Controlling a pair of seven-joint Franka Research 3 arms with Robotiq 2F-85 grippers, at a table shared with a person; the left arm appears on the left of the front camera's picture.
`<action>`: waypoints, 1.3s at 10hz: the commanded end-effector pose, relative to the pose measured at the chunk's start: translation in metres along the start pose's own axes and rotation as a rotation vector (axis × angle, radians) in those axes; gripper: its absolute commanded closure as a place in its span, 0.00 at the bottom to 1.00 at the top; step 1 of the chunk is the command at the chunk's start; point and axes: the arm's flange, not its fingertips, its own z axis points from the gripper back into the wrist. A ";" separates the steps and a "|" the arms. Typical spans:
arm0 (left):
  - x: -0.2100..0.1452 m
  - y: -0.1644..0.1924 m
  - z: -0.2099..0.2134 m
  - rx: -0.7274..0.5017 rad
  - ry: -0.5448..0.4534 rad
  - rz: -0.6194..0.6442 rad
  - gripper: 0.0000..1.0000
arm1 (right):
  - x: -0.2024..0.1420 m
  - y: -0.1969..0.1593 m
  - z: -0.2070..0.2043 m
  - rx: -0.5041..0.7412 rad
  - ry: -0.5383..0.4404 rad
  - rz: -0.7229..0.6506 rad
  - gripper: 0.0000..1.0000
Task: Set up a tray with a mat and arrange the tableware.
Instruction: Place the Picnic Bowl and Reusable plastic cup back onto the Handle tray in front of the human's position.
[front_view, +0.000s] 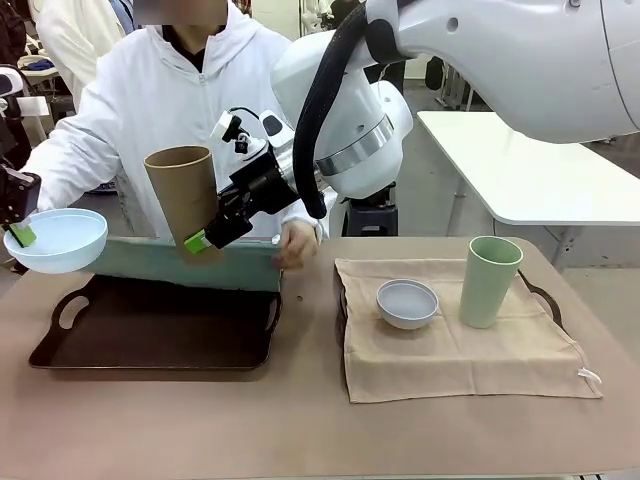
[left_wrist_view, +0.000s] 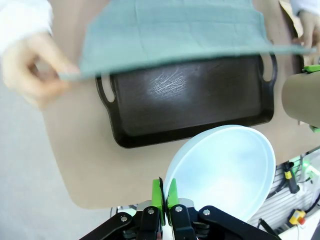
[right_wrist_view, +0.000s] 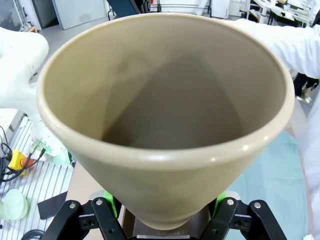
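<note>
Green pads of both tools hold tableware above the counter while the person spreads a mat.

Left tool (left_wrist_view: 165, 197) pinches the pale blue bowl (front_view: 58, 240); right tool (front_view: 210, 232) clamps the tan tumbler (front_view: 183, 195). Teal mat (front_view: 180, 262) hangs over the dark tray (front_view: 150, 335), not yet flat. White-grey bowl (front_view: 407, 302) and green tumbler (front_view: 490, 280) wait on a beige cloth (front_view: 450, 350).

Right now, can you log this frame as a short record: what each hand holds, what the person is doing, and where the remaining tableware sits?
left hand: shut on the rim of the pale blue bowl, held in the air left of the tray
right hand: holding the base of the tan-brown tumbler, lifted above the tray
person: hands hold a teal mat over the far edge of the dark tray
tray: bare, no mat on it yet
white-grey bowl: on the beige cloth
pale green tumbler: upright on the beige cloth
</note>
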 end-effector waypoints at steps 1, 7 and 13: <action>0.001 0.000 0.000 0.000 -0.006 -0.007 1.00 | 0.001 -0.001 -0.001 -0.001 -0.017 0.000 0.38; 0.001 0.000 0.000 0.000 -0.006 -0.007 1.00 | 0.001 -0.001 -0.001 -0.001 -0.017 0.000 0.38; 0.001 0.000 0.000 0.000 -0.006 -0.007 1.00 | 0.001 -0.001 -0.001 -0.001 -0.017 0.000 0.38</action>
